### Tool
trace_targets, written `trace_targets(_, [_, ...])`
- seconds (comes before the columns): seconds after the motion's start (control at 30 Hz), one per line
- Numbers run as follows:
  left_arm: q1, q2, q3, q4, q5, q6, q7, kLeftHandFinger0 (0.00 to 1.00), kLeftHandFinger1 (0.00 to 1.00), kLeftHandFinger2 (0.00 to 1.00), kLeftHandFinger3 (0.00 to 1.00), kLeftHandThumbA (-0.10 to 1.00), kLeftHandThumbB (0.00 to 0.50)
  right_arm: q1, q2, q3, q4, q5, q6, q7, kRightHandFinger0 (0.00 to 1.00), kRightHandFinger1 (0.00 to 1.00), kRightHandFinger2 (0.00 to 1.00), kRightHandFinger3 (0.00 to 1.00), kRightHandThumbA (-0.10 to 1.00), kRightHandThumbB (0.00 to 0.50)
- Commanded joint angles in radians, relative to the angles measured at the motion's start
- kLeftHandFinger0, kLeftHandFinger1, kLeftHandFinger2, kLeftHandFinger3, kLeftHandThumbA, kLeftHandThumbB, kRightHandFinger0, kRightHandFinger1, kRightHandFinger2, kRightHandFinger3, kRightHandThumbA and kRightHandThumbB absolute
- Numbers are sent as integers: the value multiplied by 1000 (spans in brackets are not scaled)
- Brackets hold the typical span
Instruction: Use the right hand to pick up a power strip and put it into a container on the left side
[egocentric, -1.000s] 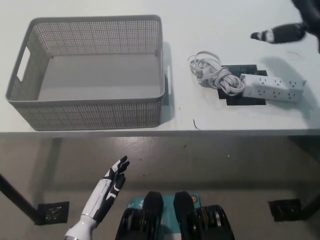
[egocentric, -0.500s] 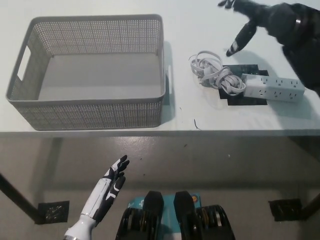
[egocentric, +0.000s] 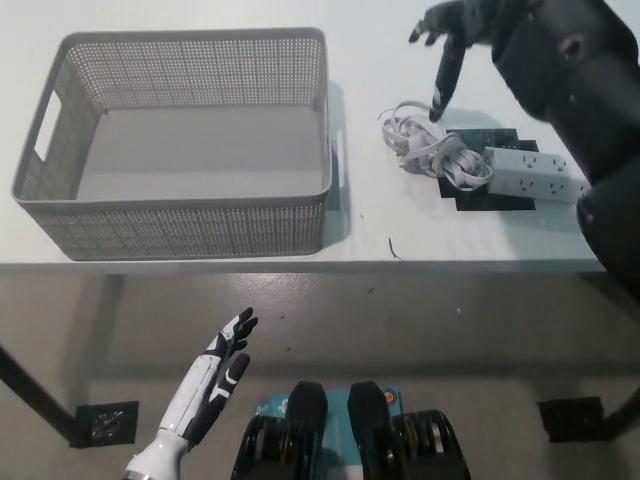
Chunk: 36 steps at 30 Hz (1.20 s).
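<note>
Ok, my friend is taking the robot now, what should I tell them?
Right hand: open, fingers spread, in the air above the cord, holding nothing.
Left hand: open, resting low beside the table's front edge.
Power strip: on the table, right of the basket, lying partly on a black patch, its cord coiled beside it.
Basket: on the left, nothing in it.
Done: nothing picked up yet.
Left: grab the power strip with the right hand and put it in the basket.
</note>
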Motion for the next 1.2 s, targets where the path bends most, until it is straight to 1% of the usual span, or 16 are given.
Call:
trace_targets(0.0, [-10, 18, 13, -35, 10, -57, 0, 1000, 1000, 1000, 1000, 1000, 184, -86, -4, 20, 16, -55, -16, 16, 1000, 1000, 1000, 1000, 1000, 323])
trace_targets(0.2, [-10, 18, 15, -35, 11, -58, -1, 1000, 1000, 1000, 1000, 1000, 177, -56, -11, 27, 23, -75, -15, -19, 1000, 1000, 1000, 1000, 1000, 277])
trace_targets(0.33, [-10, 22, 19, -43, 12, -53, -2, 1000, 1000, 1000, 1000, 1000, 185, -37, -18, 50, 25, -102, -37, -28, 1000, 1000, 1000, 1000, 1000, 277])
trace_targets(0.43, [-7, 21, 21, -46, 15, -48, -2, 1000, 1000, 1000, 1000, 1000, 184, -14, -26, 59, 29, -113, -37, -31, 1000, 1000, 1000, 1000, 1000, 283])
trace_targets(0.5, [-8, 21, 21, -44, 16, -51, -2, 1000, 1000, 1000, 1000, 1000, 181, -2, -24, 49, 33, -107, -10, -44, 1000, 1000, 1000, 1000, 1000, 316])
trace_targets(0.53, [-7, 22, 21, -44, 17, -53, -3, 1000, 1000, 1000, 1000, 1000, 179, 5, -24, 40, 35, -100, 1, -42, 1000, 1000, 1000, 1000, 1000, 311])
trace_targets(0.57, [-7, 21, 21, -45, 20, -51, -2, 1000, 1000, 1000, 1000, 1000, 178, 12, -23, 33, 36, -95, 6, -45, 1000, 1000, 1000, 1000, 1000, 335])
trace_targets(0.6, [-7, 21, 21, -46, 23, -51, -1, 1000, 1000, 1000, 1000, 1000, 176, 16, -21, 36, 36, -99, 9, -57, 1000, 1000, 1000, 1000, 1000, 335])
trace_targets(0.63, [-7, 21, 22, -46, 24, -52, 0, 1000, 1000, 1000, 1000, 1000, 169, 27, -16, 23, 35, -91, 27, -91, 1000, 1000, 1000, 1000, 1000, 368])
trace_targets(0.73, [-1, 18, 20, -51, 32, -47, 1, 1000, 1000, 1000, 1000, 1000, 167, 52, -11, -53, 40, -23, 85, -86, 1000, 1000, 1000, 1000, 1000, 378])
trace_targets(0.83, [0, 17, 20, -52, 38, -44, 3, 1000, 1000, 1000, 1000, 1000, 153, 93, -1, -66, 39, -46, 62, -153, 1000, 1000, 1000, 1000, 1000, 374])
trace_targets(0.87, [3, 17, 20, -56, 40, -43, 3, 1000, 1000, 1000, 1000, 1000, 151, 103, 2, -62, 39, -57, 59, -169, 1000, 1000, 1000, 1000, 1000, 405])
trace_targets(0.9, [5, 17, 18, -60, 40, -41, 1, 1000, 1000, 1000, 1000, 1000, 150, 113, 3, -58, 39, -67, 59, -186, 1000, 1000, 1000, 1000, 1000, 411])
trace_targets(0.97, [8, 18, 19, -69, 44, -31, 0, 1000, 1000, 1000, 1000, 1000, 149, 134, 6, -66, 40, -63, 49, -192, 1000, 1000, 1000, 1000, 1000, 395])
trace_targets(1.03, [8, 19, 21, -73, 47, -26, 0, 1000, 1000, 1000, 1000, 1000, 149, 159, 5, -80, 41, -52, 13, -187, 1000, 1000, 1000, 1000, 1000, 345])
trace_targets(1.17, [1, 17, 21, -74, 45, -29, -2, 1000, 1000, 1000, 1000, 1000, 142, 196, 0, -102, 45, -42, 11, -200, 1000, 1000, 1000, 1000, 1000, 366])
